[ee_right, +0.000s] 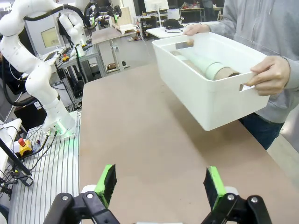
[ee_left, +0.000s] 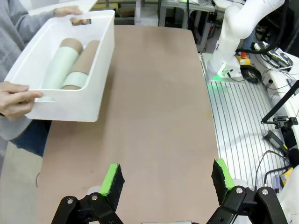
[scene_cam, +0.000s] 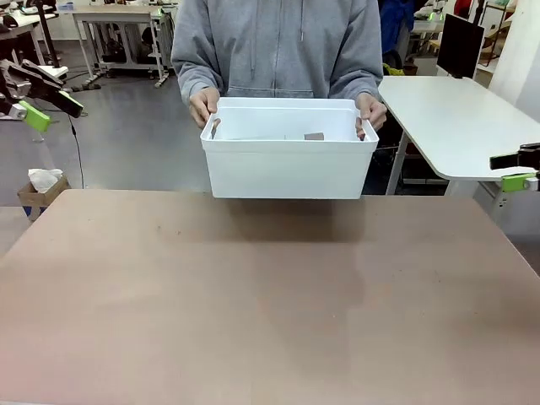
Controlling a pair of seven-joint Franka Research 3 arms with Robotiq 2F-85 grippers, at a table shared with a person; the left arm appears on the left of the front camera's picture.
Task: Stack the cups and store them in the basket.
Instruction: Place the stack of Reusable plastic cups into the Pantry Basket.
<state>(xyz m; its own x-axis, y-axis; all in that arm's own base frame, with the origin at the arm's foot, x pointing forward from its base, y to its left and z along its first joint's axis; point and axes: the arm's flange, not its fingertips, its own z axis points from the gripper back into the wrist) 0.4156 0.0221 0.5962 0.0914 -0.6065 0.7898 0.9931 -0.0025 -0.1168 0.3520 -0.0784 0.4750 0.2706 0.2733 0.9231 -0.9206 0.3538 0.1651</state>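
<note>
White plastic basket [ee_left: 88, 100] with stacked cups [ee_left: 70, 65]: stiff, probably light | person grips handle slots | both pincers [ee_left: 166, 179] [ee_right: 159, 184] released, holding nothing

Front view: fixed, high at near edge of worktop [scene_cam: 270, 304], faces across to basket [scene_cam: 287, 160] at far edge. Left wrist view: high, looks down worktop length, basket upper left. Right wrist view: opposite side, basket upper right. All share basket.
</note>
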